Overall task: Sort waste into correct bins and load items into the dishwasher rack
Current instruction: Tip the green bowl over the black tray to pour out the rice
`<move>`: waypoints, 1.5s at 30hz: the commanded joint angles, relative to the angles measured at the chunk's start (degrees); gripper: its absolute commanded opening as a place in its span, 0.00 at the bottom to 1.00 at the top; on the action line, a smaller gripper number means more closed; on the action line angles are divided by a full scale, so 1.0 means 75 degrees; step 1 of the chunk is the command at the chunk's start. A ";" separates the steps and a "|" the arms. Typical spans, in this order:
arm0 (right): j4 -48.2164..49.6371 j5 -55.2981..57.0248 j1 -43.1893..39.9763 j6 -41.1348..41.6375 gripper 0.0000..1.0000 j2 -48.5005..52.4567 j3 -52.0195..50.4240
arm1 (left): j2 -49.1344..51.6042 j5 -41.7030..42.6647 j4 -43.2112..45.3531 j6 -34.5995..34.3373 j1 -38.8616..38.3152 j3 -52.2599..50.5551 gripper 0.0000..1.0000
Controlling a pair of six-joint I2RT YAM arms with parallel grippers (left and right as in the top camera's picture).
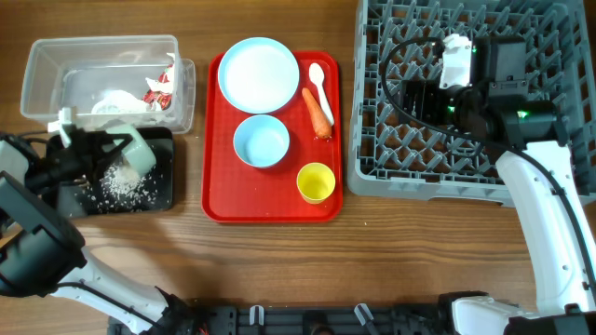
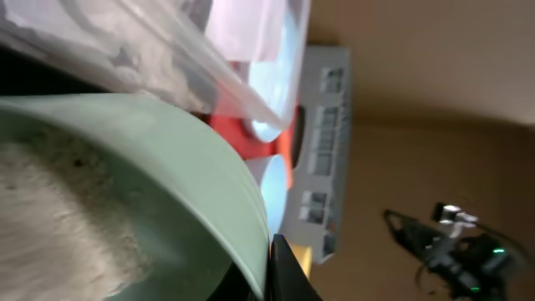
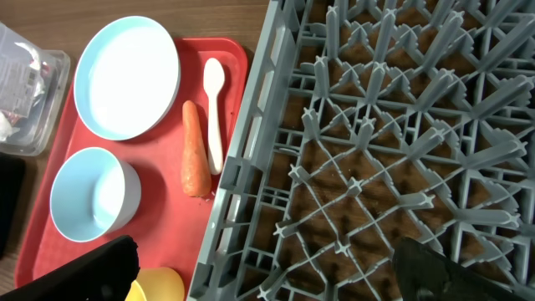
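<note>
The left tool (image 1: 114, 149) grips the smooth pale-green bowl (image 1: 140, 155) at its rim, tipped on its side over the shallow black tray (image 1: 163, 191), where white grains (image 1: 121, 186) lie scattered. Next to it, the clear tub (image 1: 42, 65) holds a crumpled wrapper (image 1: 160, 88) and tissue (image 1: 116, 100). On the flat red tray (image 1: 219, 186) lie a round plate (image 1: 258, 73), blue bowl (image 1: 261, 141), yellow cup (image 1: 316, 182), white spoon (image 1: 319, 86) and tapered carrot (image 1: 318, 112). The right tool (image 3: 263, 251) hangs with its jaws wide apart over the grey pegged rack (image 1: 372, 167) on the wooden tabletop (image 1: 279, 270).
</note>
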 commanded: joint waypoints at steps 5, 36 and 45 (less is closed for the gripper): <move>-0.0029 -0.0099 -0.0023 0.0070 1.00 0.0093 0.0163 | 0.0006 0.1635 -0.0743 0.0286 0.0393 0.0055 0.04; 0.0047 -0.0128 -0.0020 0.0082 1.00 0.0093 0.0163 | 0.0003 0.0758 -0.0912 -0.1437 0.1501 0.0055 0.04; 0.0026 -0.0125 -0.0023 0.0102 1.00 0.0093 0.0163 | -0.0067 0.1373 -0.1582 -0.0740 0.1545 0.0058 0.04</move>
